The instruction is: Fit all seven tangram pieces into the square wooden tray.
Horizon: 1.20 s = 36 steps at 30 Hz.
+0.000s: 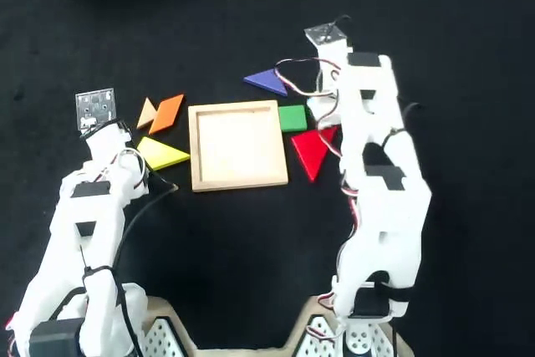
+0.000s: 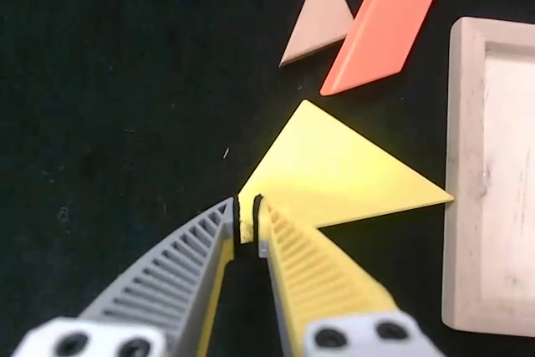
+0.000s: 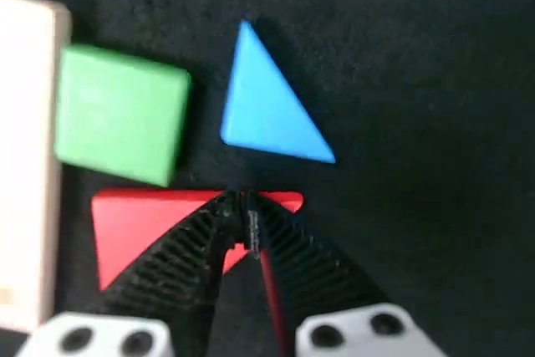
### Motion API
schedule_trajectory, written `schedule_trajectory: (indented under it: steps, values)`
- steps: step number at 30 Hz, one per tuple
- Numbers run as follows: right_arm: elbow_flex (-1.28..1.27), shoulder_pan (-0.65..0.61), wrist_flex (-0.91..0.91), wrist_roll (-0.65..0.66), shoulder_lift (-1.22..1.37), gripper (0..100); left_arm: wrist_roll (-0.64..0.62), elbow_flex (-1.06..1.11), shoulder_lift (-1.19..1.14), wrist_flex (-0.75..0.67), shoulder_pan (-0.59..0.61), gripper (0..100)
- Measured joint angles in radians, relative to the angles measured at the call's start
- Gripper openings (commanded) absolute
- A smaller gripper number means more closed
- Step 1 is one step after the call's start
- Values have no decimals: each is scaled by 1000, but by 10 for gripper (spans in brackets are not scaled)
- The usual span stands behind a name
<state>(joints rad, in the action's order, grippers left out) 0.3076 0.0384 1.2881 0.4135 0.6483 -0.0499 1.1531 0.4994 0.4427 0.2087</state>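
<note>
The wooden tray (image 1: 197, 150) is being seen lying flat approx. at ctr of the high view, bare floor facing up. Left of it the yellow triangle (image 1: 160, 154) is being seen flat on the black table (image 1: 251, 240), one tip just at the tray's left rim. Above that, toward upper left, the orange parallelogram (image 1: 166, 113) and the tan triangle (image 1: 147, 113) are being seen side by side, about touching, both apart from the tray. The left gripper (image 2: 247, 203) is being held at the yellow triangle's corner farthest from the tray, w/ jaws drawn narrow, only a thin slit btwn them; whether the corner is being pinched can't be told. On the tray's right side the green square (image 1: 292, 118) is being seen just beside the upper part of the rim, and the red triangle (image 1: 311, 151) just below it. The purple triangle (image 1: 267, 82) is being seen above the tray's upper right corner, apart from the rest. In the right wrist view the blue triangle (image 3: 267, 110) is being seen just beside the green square, on the side away from the tray, w/ a small gap to the red triangle. The right gripper (image 3: 240, 200) is being held at the red triangle's edge, jaws likewise nearly together, a sliver of red showing thru the slit; grip or no grip can't be told. The left arm (image 1: 84, 232) and right arm (image 1: 384, 198) are being seen rising from the bottom of the high view, one per side of the tray.
</note>
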Motion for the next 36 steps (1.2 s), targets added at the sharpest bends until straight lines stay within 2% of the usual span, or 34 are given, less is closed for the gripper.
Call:
schedule_trajectory:
  steps: [8,13,18,25,30,36]
  values:
    - [0,112,276,371,6,10,0,0,0,0,0,62]
    - [-2,115,433,571,-11,11,0,0,0,0,-5,62]
    - [-40,112,419,597,-181,23,0,0,0,0,-5,62]
    - [-170,-37,295,612,-318,321,0,0,0,0,-5,62]
    - [-265,-158,282,793,-318,322,0,0,0,0,-5,62]
    - [-278,-167,210,908,-318,326,0,0,0,0,-5,62]
